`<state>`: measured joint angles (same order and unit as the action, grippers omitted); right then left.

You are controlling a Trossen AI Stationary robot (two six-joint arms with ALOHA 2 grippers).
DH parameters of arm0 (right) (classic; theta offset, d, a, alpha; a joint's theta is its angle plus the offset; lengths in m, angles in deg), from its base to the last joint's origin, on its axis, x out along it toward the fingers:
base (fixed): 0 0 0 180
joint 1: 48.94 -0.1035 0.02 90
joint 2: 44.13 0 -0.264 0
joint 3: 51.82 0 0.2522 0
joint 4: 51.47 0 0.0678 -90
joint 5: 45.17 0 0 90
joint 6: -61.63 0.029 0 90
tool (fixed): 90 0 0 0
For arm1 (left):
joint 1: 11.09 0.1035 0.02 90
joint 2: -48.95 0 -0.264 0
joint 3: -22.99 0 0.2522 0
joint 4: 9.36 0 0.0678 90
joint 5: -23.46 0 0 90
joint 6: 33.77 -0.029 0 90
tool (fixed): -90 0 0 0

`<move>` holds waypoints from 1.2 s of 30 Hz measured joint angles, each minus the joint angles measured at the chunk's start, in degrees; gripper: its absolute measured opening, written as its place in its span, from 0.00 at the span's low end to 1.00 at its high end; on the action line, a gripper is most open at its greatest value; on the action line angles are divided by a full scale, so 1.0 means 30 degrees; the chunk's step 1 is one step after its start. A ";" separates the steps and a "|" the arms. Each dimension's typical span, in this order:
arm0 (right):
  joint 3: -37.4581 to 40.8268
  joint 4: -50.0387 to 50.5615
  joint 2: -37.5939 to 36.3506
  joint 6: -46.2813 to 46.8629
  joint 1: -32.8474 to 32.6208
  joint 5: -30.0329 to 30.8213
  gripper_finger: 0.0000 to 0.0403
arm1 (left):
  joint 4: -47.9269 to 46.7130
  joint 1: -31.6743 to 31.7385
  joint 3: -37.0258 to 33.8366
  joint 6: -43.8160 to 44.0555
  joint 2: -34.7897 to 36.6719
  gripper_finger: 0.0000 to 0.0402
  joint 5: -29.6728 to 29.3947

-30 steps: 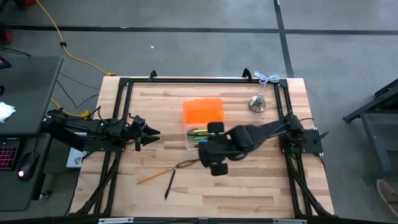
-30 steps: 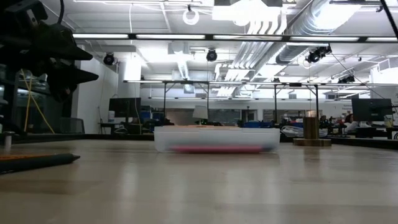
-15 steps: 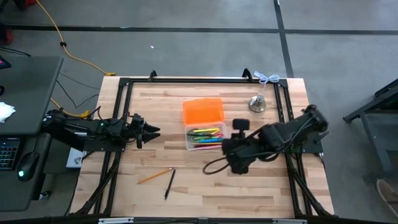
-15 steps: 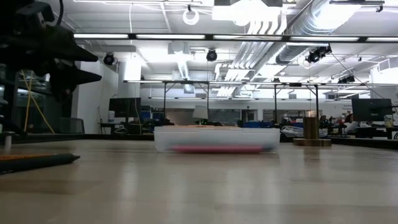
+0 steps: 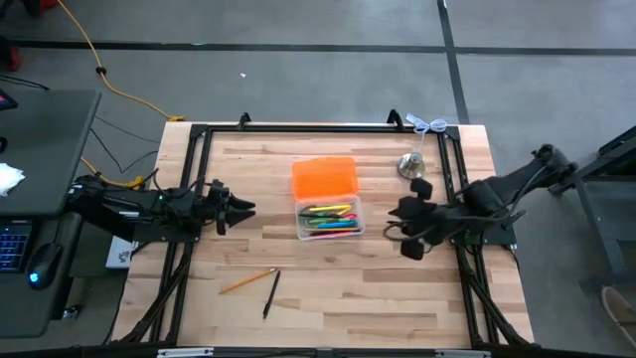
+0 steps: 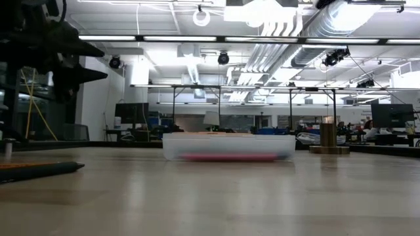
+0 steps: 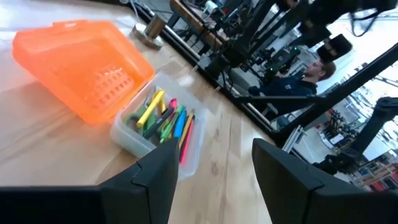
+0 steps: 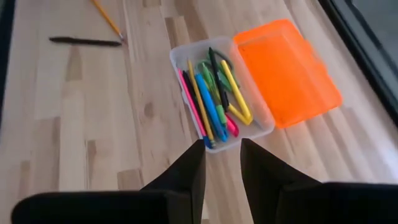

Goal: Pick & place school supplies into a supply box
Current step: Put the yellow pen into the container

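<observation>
The supply box [image 5: 330,220] is a clear tray with its orange lid [image 5: 324,179] folded open on the far side. Several coloured pens and markers [image 8: 211,93] lie inside it. An orange pencil [image 5: 248,281] and a black pen [image 5: 271,293] lie flat on the table near its front left. My right gripper [image 5: 396,215] hovers to the right of the box, tilted down toward it; its fingers [image 8: 222,163] stand slightly apart with nothing between them. My left gripper [image 5: 246,209] waits open at the left, pointing at the box [image 7: 163,127].
A silver post on a round base stands at the back right, beyond my right gripper. A black frame [image 5: 318,127] runs round the table's edges. Bare wood lies along the front and right of the box.
My right gripper has drawn back from over the box's near edge toward the table's right edge, rolling as it went, with nothing in its fingers. The box's contents, partly covered before, now show in full from above.
</observation>
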<state>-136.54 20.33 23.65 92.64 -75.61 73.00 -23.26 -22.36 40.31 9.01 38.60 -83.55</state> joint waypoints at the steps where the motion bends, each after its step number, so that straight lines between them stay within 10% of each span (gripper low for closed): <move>1: 0.0829 -0.0547 -0.0713 0.0181 0.0000 0.0002 0.19 | -0.0021 0.0000 0.0077 -0.0007 -0.0007 0.58 -0.0098; 25: 1.5313 -1.2048 -1.5393 0.2221 0.0000 -0.0565 0.19 | 0.1258 0.0000 0.0490 0.0416 -0.1403 0.58 -0.0159; 36: 1.7067 -1.2768 -1.9069 0.1982 0.0000 -0.0424 0.19 | -0.5021 0.0000 0.6013 -0.0691 -0.6305 0.58 0.1275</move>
<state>-85.34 -17.97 -33.56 98.59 -75.61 71.73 -38.33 -22.36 58.35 6.94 19.69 -79.72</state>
